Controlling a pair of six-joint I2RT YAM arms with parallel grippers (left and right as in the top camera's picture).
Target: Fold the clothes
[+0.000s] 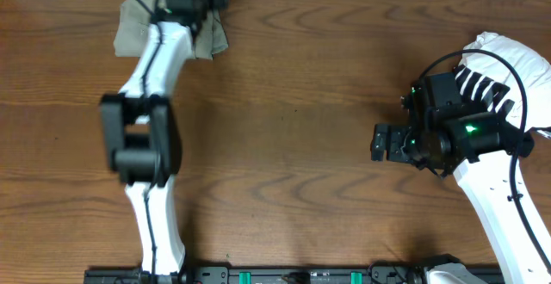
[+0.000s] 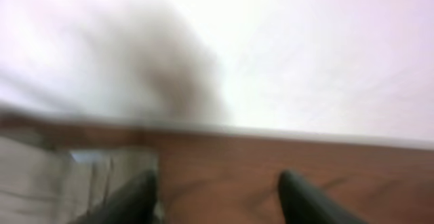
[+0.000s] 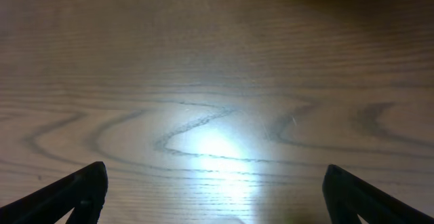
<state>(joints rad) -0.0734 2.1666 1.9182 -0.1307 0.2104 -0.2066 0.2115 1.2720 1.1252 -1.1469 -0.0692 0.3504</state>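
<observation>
Trousers (image 1: pixel 138 27) sit bunched at the counter's (image 1: pixel 293 103) 11 o'clock, far edge. Left gripper (image 2: pixel 217 187) is right by them, released, nothing btwn fingers. Right gripper (image 1: pixel 377 143) is wide open at 3 o'clock, well apart, so left arm's nearer.

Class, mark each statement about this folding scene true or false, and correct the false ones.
1. The trousers lie at the table's far edge, on the left. True.
2. The right gripper holds the trousers. False: it is open over bare wood.
3. The left gripper has its fingers apart. True.
4. The trousers lie spread across the table's middle. False: they are bunched up at the far edge.
</observation>
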